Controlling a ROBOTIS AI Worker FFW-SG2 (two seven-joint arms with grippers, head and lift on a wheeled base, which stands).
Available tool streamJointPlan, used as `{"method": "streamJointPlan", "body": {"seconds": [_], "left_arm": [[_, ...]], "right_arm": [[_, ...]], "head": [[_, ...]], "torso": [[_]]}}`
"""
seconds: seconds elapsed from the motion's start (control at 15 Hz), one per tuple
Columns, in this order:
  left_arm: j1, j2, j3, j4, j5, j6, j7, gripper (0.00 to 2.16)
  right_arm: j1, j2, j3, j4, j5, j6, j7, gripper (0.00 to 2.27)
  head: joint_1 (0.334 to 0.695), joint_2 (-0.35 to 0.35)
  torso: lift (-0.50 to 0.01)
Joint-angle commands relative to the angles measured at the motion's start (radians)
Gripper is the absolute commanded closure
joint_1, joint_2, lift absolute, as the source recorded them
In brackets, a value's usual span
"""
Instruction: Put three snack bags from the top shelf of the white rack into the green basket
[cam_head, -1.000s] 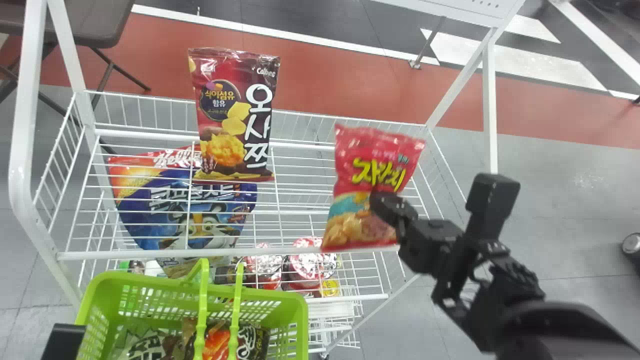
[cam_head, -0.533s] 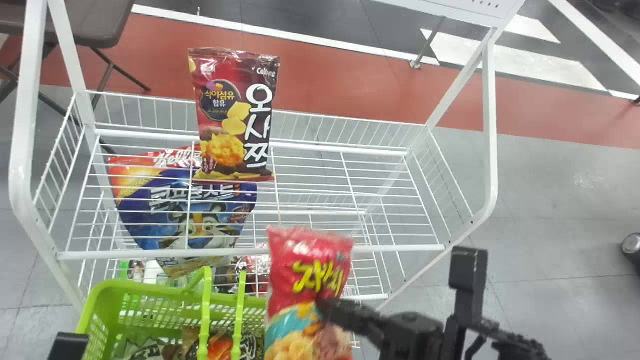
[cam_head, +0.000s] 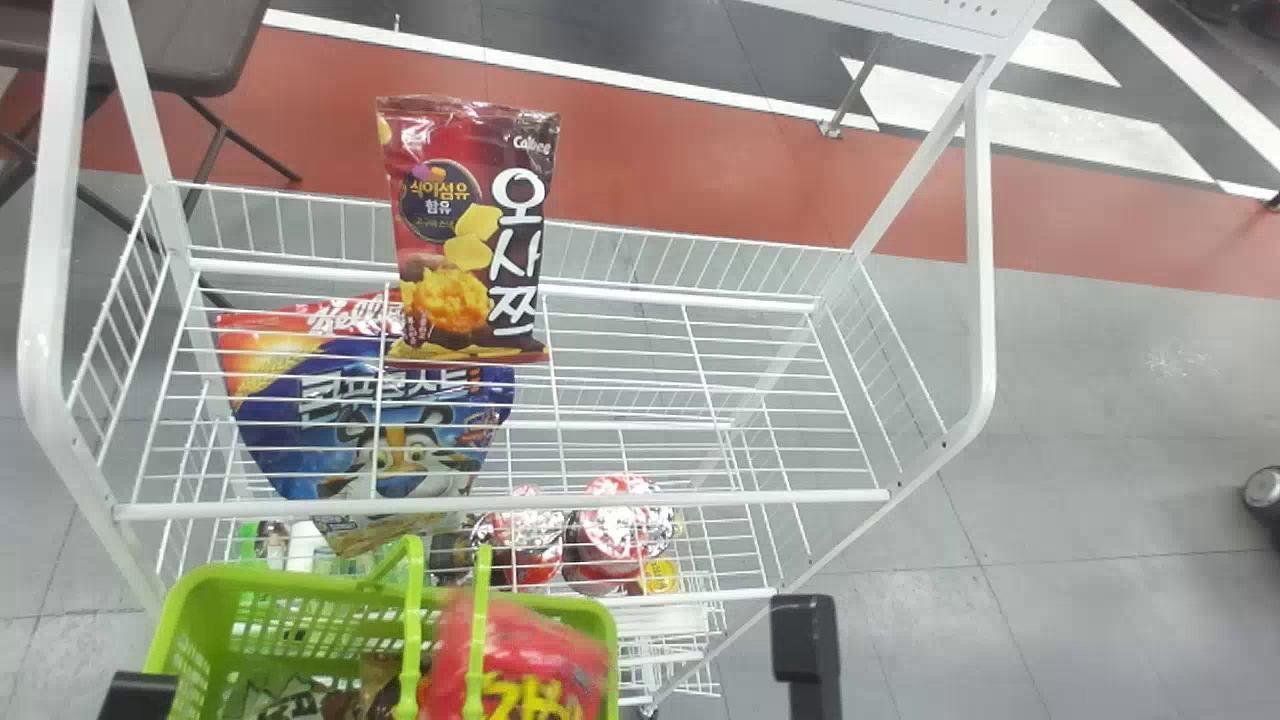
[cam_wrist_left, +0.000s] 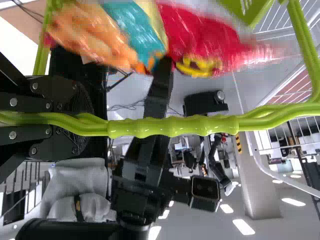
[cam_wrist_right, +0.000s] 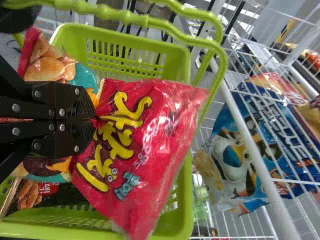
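Though tight on the red bag (cam_wrist_right: 155, 140), right claw (cam_wrist_right: 95, 120) near raised basket handles (cam_head: 411, 620), left claw (cam_wrist_left: 85, 122) tight around them.

A blue cereal bag (cam_head: 290, 448); foil-topped cups (cam_head: 622, 528) near it; a brown table (cam_head: 150, 35), far left.

grey tiled floor (cam_head: 1100, 450), red band (cam_head: 700, 190) across it, brown table (cam_head: 195, 45), bright ceiling lights (cam_wrist_left: 243, 227), perhaps a grey chair (cam_wrist_left: 77, 182)

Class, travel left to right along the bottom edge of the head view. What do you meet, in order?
Left arm → green basket's left rim → packs inside the basket → upright handle bar → red snack bag → right arm.
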Motion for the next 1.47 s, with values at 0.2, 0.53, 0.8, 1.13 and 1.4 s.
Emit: {"method": "streamJointPlan", "body": {"seconds": [0.2, 0.53, 0.8, 1.13, 1.4], "left_arm": [[0.009, -0.002, -0.005, -0.007, -0.003, -0.003, 0.008, 2.15], [0.013, -0.002, -0.002, -0.009, -0.003, -0.006, 0.009, 2.15], [0.012, -0.003, -0.005, -0.009, -0.005, -0.015, 0.009, 2.15], [0.01, -0.002, -0.002, -0.007, -0.005, -0.015, 0.006, 2.15], [0.007, -0.002, -0.006, 0.002, -0.003, -0.015, 0.003, 2.15]], "right_arm": [[-0.034, -0.018, 0.059, 0.067, 0.053, -0.011, 0.002, 2.13], [-0.02, -0.018, 0.026, 0.032, 0.053, -0.032, -0.055, 0.0], [0.039, -0.018, 0.039, 0.024, 0.109, -0.363, -0.076, 0.05], [0.119, -0.026, 0.108, 0.044, 0.183, -0.934, -0.13, 0.06], [0.185, -0.061, 0.218, 0.073, 0.295, -1.336, -0.317, 0.06]], "head": [[0.695, -0.35], [0.695, -0.35], [0.695, -0.35], [0.695, -0.35], [0.695, -0.35]], "torso": [[0.0], [0.0], [0.0], [0.0], [0.0]]}}
